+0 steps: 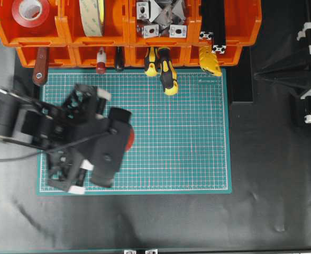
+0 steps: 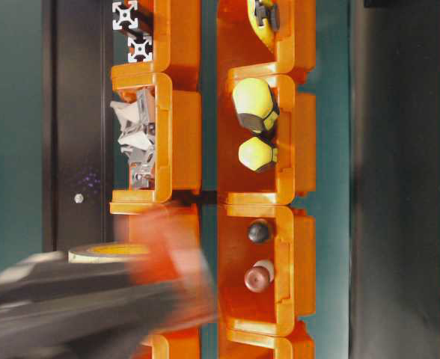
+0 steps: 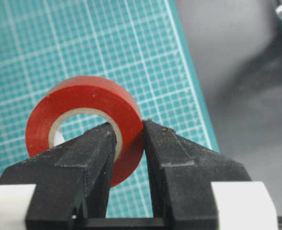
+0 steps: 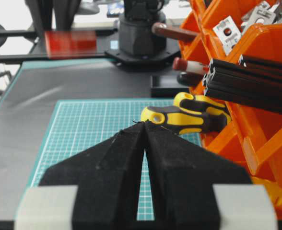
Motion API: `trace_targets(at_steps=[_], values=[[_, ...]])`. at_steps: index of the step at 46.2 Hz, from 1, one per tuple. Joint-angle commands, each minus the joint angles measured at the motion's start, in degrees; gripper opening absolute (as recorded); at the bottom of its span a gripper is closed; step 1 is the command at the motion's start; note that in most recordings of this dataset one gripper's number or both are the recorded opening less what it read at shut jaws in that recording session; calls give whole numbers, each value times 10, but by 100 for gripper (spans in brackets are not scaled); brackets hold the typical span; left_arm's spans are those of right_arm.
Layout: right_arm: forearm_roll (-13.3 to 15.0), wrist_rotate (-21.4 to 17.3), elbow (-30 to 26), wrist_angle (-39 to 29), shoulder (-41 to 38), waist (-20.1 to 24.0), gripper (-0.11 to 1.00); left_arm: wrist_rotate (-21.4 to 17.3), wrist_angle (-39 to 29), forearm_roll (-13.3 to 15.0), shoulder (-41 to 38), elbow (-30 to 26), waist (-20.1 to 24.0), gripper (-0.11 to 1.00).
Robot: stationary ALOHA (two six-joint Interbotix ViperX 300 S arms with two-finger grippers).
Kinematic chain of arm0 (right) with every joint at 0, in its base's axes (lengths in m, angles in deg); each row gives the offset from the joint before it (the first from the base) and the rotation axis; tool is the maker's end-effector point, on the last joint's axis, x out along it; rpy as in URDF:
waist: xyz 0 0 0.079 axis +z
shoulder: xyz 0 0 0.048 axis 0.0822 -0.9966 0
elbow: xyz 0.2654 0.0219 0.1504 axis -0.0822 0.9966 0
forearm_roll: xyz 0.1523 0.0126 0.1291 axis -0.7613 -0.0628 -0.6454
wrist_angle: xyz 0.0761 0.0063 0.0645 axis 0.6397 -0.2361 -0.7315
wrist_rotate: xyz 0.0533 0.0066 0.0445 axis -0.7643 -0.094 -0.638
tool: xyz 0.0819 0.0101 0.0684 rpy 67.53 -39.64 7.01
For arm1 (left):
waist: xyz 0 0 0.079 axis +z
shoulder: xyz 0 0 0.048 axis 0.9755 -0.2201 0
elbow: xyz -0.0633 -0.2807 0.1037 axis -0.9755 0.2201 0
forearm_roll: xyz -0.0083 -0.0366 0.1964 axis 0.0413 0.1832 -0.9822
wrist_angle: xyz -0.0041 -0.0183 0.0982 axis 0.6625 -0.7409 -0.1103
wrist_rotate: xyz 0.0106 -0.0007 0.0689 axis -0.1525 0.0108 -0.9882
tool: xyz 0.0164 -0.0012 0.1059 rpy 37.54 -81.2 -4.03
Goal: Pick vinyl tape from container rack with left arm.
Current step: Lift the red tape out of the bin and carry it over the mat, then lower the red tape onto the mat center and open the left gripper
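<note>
Open green mat [image 1: 187, 132] right of the left arm [image 1: 65, 137]; screwdriver handles [image 1: 166, 71] overhang its top edge.

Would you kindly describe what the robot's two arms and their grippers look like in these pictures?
Both arms are matte black. The left arm has boxy, open-framed links, white plastic fittings and a thin dark cable trailing at its side. The left gripper has tapering black jaws with a gritty, dusty surface, set on white blocks. The right gripper matches it: pointed black jaws with pale blocks at their base.
</note>
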Motion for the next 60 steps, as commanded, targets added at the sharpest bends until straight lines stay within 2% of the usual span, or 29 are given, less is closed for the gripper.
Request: trace_targets(at_steps=[1,6,18,46,48,56,60], values=[[-1,-1,-20,0,-2,1,1,3,48,-1,-12,32,4,17],[-1,-1,-20,0,-3,1,1,4,69,-1,-54,50,7,17],[-1,-1,-20,0,-3,1,1,-2,98,-1,-120,43,20,17],[-1,-1,-20,0,-3,2,1,5,102,0,-121,40,29,19],[-1,-1,-20,0,-3,2,1,5,102,-1,-121,41,29,26],[-1,-1,-20,0,-3,4,1,5,98,-1,-116,47,29,78],[-1,-1,-20,-1,-3,4,1,6,96,-1,-103,50,29,90]])
